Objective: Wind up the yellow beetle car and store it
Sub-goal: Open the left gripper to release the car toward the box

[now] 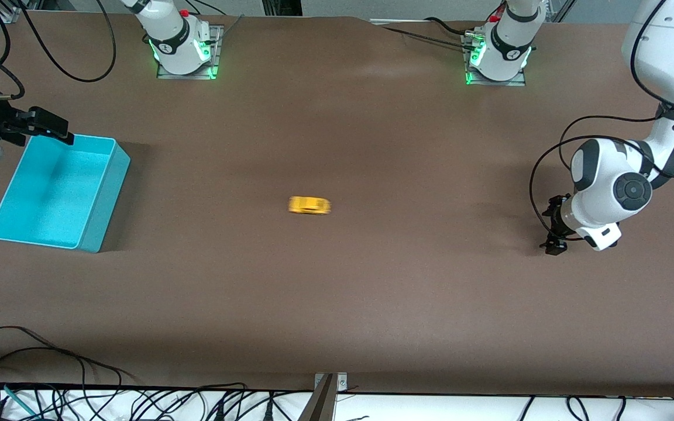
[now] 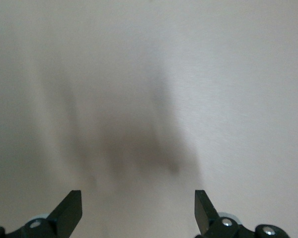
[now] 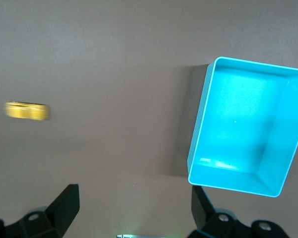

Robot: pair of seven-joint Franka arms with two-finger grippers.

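We are viewing the brown table (image 1: 372, 146), the empty teal bin (image 1: 56, 193) at the right arm's end, the left gripper (image 1: 554, 231) spread low over bare tabletop, the right gripper (image 1: 44, 126) spread above the bin's rim, and the yellow beetle car (image 1: 309, 205) lying mid-table, blurred.

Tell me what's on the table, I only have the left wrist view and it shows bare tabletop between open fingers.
Observer: The yellow beetle car sits mid-table, blurred, with no gripper touching it.
Operator: Where is my left gripper?
Observer: The left gripper is low over the brown table at the left arm's end, open and empty.
Operator: Is there a place to store the car?
Observer: A turquoise bin stands at the right arm's end, nothing in it.
Operator: And the right gripper?
Observer: The right gripper waits open above that bin's rim.
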